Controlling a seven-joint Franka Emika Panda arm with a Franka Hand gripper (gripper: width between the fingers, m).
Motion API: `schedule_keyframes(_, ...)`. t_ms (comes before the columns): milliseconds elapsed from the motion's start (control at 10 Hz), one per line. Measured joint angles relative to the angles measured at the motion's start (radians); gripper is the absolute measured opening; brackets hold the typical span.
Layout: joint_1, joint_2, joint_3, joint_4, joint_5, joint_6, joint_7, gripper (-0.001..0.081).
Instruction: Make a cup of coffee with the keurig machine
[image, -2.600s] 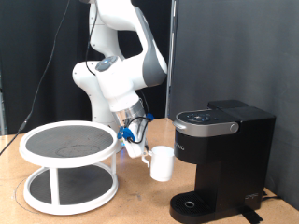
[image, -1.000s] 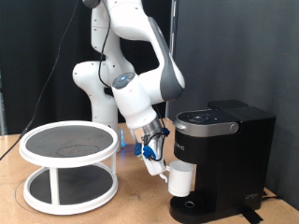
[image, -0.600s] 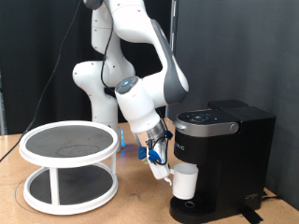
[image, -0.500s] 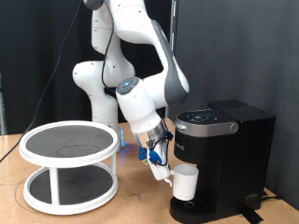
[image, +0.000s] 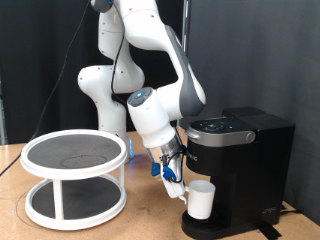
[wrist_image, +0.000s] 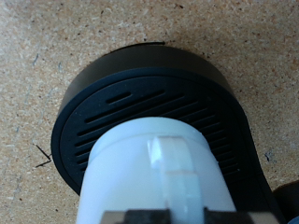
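The black keurig machine (image: 240, 150) stands at the exterior view's right, with its lid down and its round drip base (image: 205, 226) in front. My gripper (image: 177, 188) is shut on the handle of the white cup (image: 203, 200). It holds the cup upright just over the drip base, under the machine's spout. In the wrist view the cup (wrist_image: 149, 177) and its handle (wrist_image: 177, 173) fill the foreground, with the slotted black drip base (wrist_image: 131, 93) right behind them. I cannot tell whether the cup touches the base.
A white round two-tier stand (image: 75, 172) sits on the wooden table (image: 140, 222) at the exterior view's left. The white arm's base (image: 105, 90) rises behind it. A black curtain forms the background.
The gripper has carried the cup to the exterior view's right and downward, from beside the stand to low over the machine's drip base.
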Motion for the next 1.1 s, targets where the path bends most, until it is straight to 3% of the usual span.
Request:
schedule_keyframes(500, 0.0, 0.01, 0.002, 0.002, 0.01, 0.0, -0.013, 0.0001)
schedule_keyframes(600, -0.001, 0.012, 0.002, 0.002, 0.01, 0.0, -0.015, 0.0184)
schedule_keyframes(700, -0.002, 0.013, 0.002, 0.001, 0.01, 0.0, -0.017, 0.0184)
schedule_keyframes(800, -0.005, 0.013, 0.001, 0.0, 0.01, -0.001, -0.025, 0.038)
schedule_keyframes(1000, -0.018, 0.01, -0.004, -0.011, 0.01, -0.028, -0.069, 0.0649)
schedule_keyframes(1100, -0.03, -0.001, -0.006, -0.023, 0.011, -0.05, -0.102, 0.0649)
